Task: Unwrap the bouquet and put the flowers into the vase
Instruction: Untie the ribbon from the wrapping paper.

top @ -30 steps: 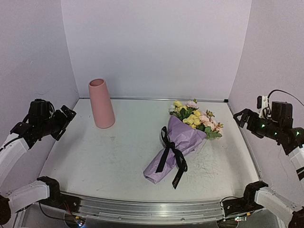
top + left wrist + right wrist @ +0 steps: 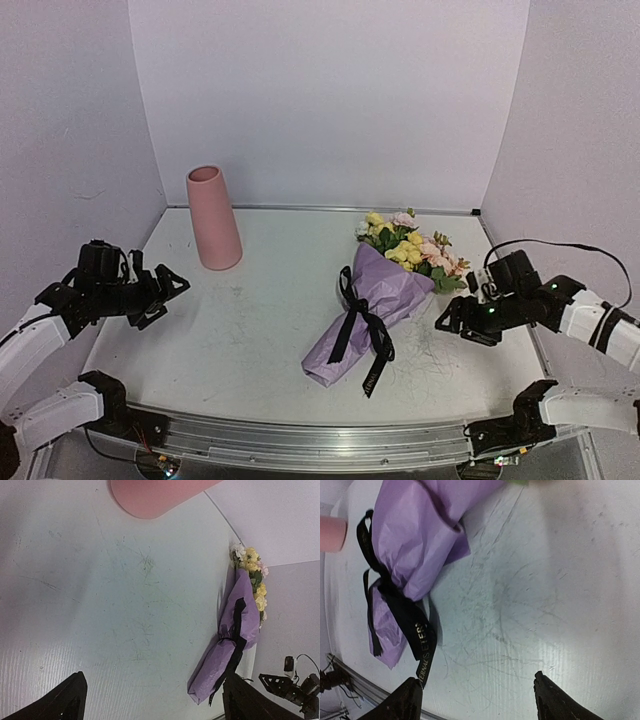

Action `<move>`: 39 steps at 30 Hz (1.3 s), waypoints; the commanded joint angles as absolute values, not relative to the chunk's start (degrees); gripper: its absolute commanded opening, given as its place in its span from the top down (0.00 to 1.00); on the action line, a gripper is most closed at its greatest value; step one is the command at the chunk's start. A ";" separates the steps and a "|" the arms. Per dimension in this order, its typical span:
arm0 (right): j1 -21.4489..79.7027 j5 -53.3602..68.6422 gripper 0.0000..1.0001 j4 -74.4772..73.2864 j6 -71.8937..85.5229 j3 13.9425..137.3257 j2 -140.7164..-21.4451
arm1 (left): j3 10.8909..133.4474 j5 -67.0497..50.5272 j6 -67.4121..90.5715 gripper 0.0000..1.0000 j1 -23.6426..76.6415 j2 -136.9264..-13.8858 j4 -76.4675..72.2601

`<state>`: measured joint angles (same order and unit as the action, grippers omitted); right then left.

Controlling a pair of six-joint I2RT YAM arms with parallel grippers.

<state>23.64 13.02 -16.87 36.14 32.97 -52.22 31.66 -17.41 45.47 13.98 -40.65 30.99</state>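
white table, tied bouquet; left fingers and right fingers apart, empty

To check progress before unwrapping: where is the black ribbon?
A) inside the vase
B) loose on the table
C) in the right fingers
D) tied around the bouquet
D: the ribbon is knotted around the narrow part of the bouquet.

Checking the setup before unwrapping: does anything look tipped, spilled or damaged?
Nothing stands out. The vase stands upright, and the bouquet lies on the table, wrapped, its black ribbon tied.
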 commanded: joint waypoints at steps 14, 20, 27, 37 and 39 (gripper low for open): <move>60.07 -10.20 0.30 -12.84 61.22 45.22 -77.94 | 40.03 -0.62 46.55 0.04 44.96 -64.97 15.25; 61.36 -10.92 0.39 -12.22 62.29 49.61 -84.14 | 47.61 -0.61 41.65 0.06 50.54 -75.29 12.75; 61.29 -13.46 0.44 -12.55 67.94 47.84 -85.35 | 52.19 -6.08 36.12 0.08 52.16 -83.59 6.97; 61.18 -14.54 0.54 -13.94 72.67 46.79 -87.40 | 58.15 -10.40 32.59 0.08 53.28 -89.93 5.13; 60.79 -14.69 0.55 -13.97 73.17 46.83 -88.17 | 57.68 -10.73 32.14 0.08 53.40 -89.78 4.76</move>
